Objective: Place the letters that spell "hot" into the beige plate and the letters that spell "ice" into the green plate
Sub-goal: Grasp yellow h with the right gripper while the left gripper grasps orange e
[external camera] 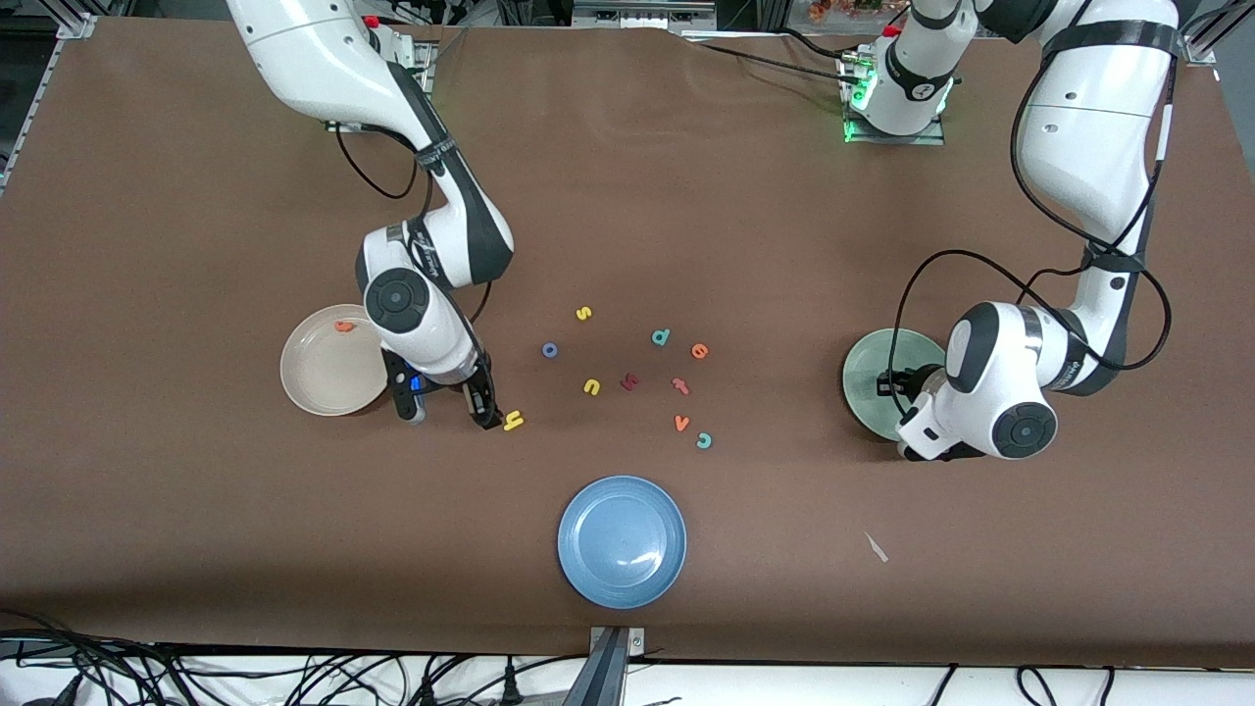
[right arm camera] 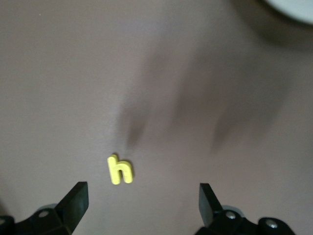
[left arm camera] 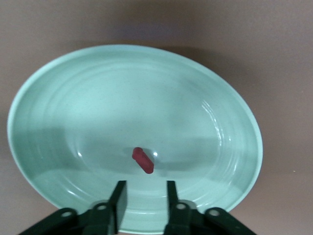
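My right arm comes from its base, elbow bent, wrist pointed down; my right gripper [external camera: 454, 404] hangs low over bare table betw. the beige plate [external camera: 319, 387] and the loose letters. Jaws spread wide, nothing in them. The yellow "h" [external camera: 513, 422] lies flat on the table just beside the fingertip on the letters' side; in the right wrist view the "h" [right arm camera: 120, 170] sits off-centre, closer to one finger [right arm camera: 73, 200], but betw. the two.

My left arm folds back on itself, wrist low over the green plate [external camera: 865, 387] at its end of the table. My left gripper [left arm camera: 145, 199] is over the plate's rim, jaws partly apart w/ a clear gap, holding nothing. The dark red "i" [left arm camera: 143, 160] lies in the green plate, just ahead of the fingertips, not touching them.

One orange letter [external camera: 343, 327] lies in the beige plate near its rim, toward the robot bases; can't tell which letter.

On the table mid-way: blue "o" [external camera: 550, 350], orange "e" [external camera: 699, 350], teal "c" [external camera: 703, 440], all apart from each other. Blue plate [external camera: 622, 541] nearest the front camera.
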